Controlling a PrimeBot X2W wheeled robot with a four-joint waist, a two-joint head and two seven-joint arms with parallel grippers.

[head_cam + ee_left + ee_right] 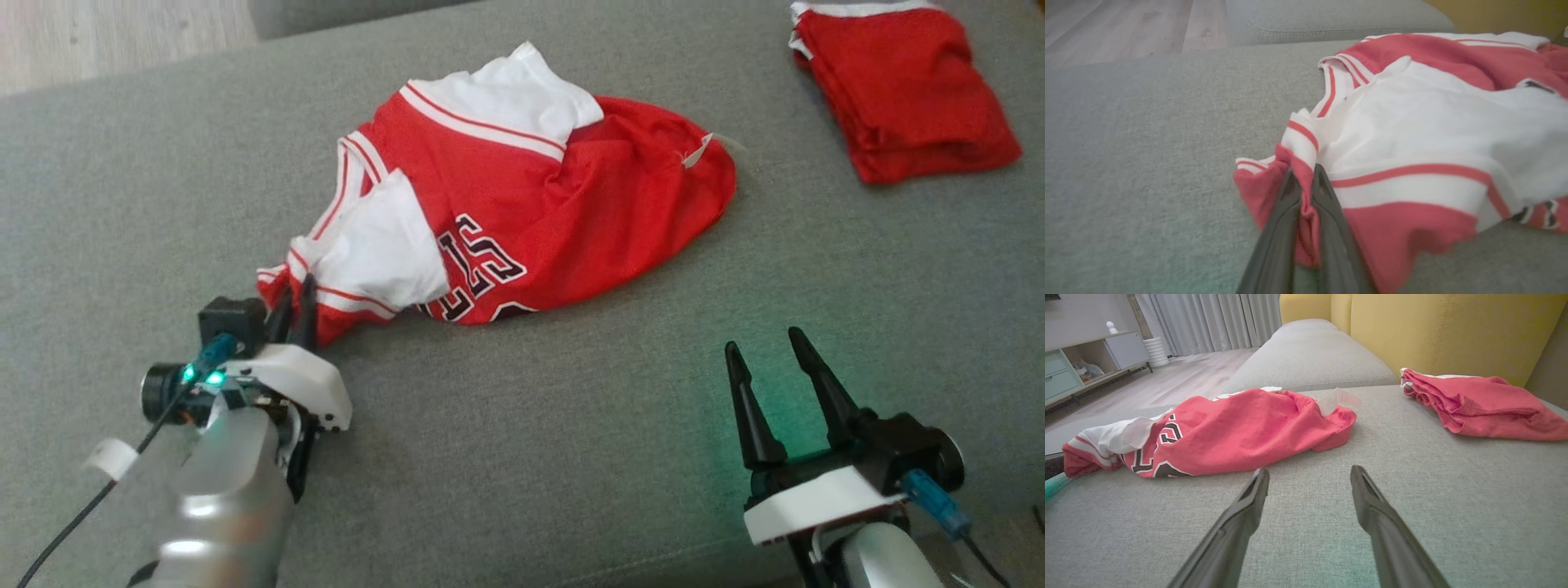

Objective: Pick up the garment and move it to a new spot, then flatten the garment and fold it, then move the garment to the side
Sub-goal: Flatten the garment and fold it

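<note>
Right gripper [763, 340]: we leave it released, fingers spread above the bare sofa seat [571, 425], spare for flattening.
Left gripper [294, 300]: we clench the jersey [522, 220] by its near edge, for lifting.
Jersey: crumpled mid-seat.
Folded red garment [898, 90]: far right, apart.

— What sort of place am I driving in?
— A living room at home, I'd say: I see a grey sofa seat [1453, 490], yellow back cushions [1445, 330], long curtains [1216, 318], a wood floor [1180, 379] and a low cabinet [1122, 351].
</note>
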